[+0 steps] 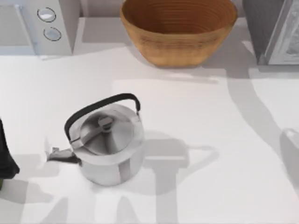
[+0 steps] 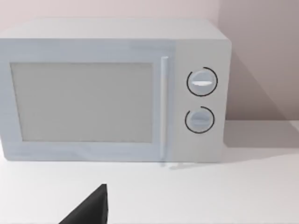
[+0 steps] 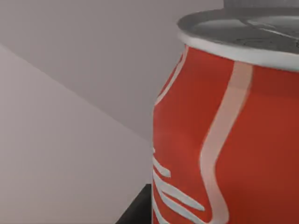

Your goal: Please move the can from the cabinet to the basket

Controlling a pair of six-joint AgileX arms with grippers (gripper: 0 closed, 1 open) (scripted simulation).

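Nearest to us, the kettle (image 1: 106,142) stands upright on the white table (image 1: 224,186), its black handle arched over the lid and its spout pointing to the table's left. Just left of the kettle, at the table's edge, our left arm (image 1: 7,154) sits parked. The left gripper faces the microwave, and we cannot tell how wide it stands or whether it has hold of anything. Beyond the kettle and a little to its right, well apart from it, sits the basket (image 1: 180,44), a round woven bowl with a ribbed inside and nothing in it that we can see. Beyond the kettle to its left stands the microwave (image 1: 60,28), white with two round knobs and its door shut. Farthest from the kettle, beyond it and far to its right, is the cabinet (image 1: 264,28), dark grey with a lighter door panel. The can (image 3: 224,140) stands upright very close in front of our right wrist camera, red with white script and a silver top, with plain grey surfaces behind it. Whether the right gripper has closed on the can we cannot tell.
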